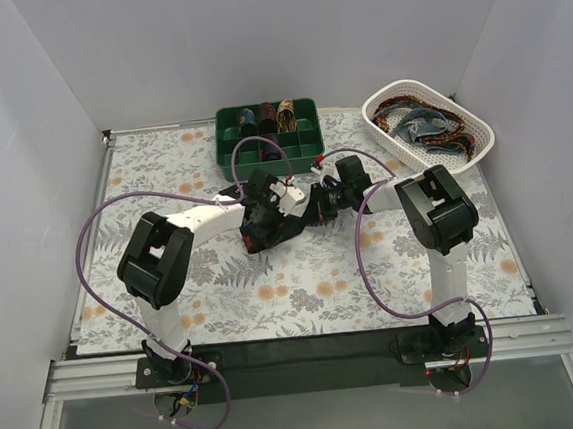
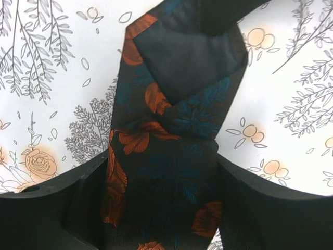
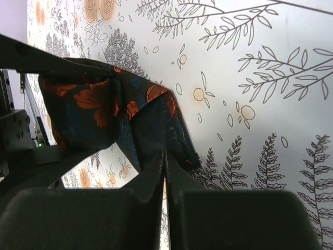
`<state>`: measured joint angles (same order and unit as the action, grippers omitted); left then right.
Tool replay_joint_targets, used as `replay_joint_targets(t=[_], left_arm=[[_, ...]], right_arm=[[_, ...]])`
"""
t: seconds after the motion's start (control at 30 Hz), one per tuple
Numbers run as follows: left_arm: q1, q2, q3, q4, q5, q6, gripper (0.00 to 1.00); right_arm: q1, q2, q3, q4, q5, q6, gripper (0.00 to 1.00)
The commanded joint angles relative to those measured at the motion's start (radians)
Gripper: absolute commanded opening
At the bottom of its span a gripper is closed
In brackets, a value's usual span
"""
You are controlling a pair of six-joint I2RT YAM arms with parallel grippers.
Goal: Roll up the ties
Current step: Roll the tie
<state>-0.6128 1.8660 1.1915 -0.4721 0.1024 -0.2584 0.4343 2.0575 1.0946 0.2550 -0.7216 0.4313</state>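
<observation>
Floral mat, mid-frame: tie snug in my left gripper, my right gripper tight on its edge.

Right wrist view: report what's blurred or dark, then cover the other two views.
Right wrist view: the right tool is a blurred black mass, the dark fabric necktie with orange flowers shaded, the floral tablecloth sharp. Left wrist view: necktie crisp, tablecloth bright, its print clear. Top external view: even soft light, faint shadows.
</observation>
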Motion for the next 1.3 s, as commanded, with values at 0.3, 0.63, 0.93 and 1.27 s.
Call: replay_joint_targets(t=[0.3,0.63,0.93,1.27], left_arm=[[0.030,-0.018,-0.027,-0.076,0.003,-0.012,0.62],[0.030,-0.080,0.049,-0.062,-0.016,-0.080,0.98],[0.031,-0.223,0.043,0.115,-0.090,-0.347,0.98],[0.054,-0.439,-0.107,0.202,-0.164,-0.706,0.98]], right_arm=[[0.004,-0.033,-0.032,-0.039,0.025,-0.029,0.07],[0.004,-0.109,0.010,-0.043,0.019,-0.016,0.19],[0.012,-0.188,0.054,-0.048,0.013,0.007,0.48],[0.081,-0.181,0.096,-0.046,0.027,0.040,0.61]])
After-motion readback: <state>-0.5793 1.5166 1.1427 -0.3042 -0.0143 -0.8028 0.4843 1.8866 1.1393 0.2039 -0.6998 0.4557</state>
